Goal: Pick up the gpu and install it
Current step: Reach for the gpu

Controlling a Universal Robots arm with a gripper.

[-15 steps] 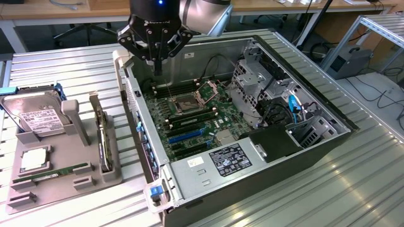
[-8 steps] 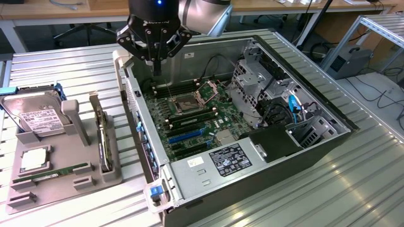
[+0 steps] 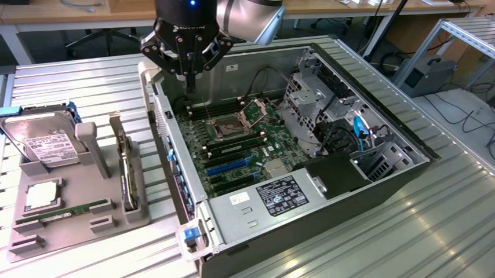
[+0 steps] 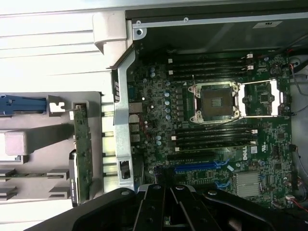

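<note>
The gpu (image 3: 124,169) (image 4: 83,144) stands on edge in a slot of the grey moulded holder (image 3: 85,231). It is a thin flat card with a silver bracket at its far end. It sits on the side of the holder nearest the case (image 3: 348,217), and nothing is touching it.

A silver hard drive (image 3: 43,139) with a white label leans in the holder's far slot. The holder lies on the ribbed metal bench (image 3: 93,87), just beside the case's steel side wall.

The arm points straight down over the open case. Its black pincer (image 3: 188,86) (image 4: 169,191) hangs above the green motherboard (image 3: 232,150) (image 4: 216,144) near the far end, its fingers drawn together on nothing. It is well apart from the gpu.

The space above the card's top edge is open.
</note>
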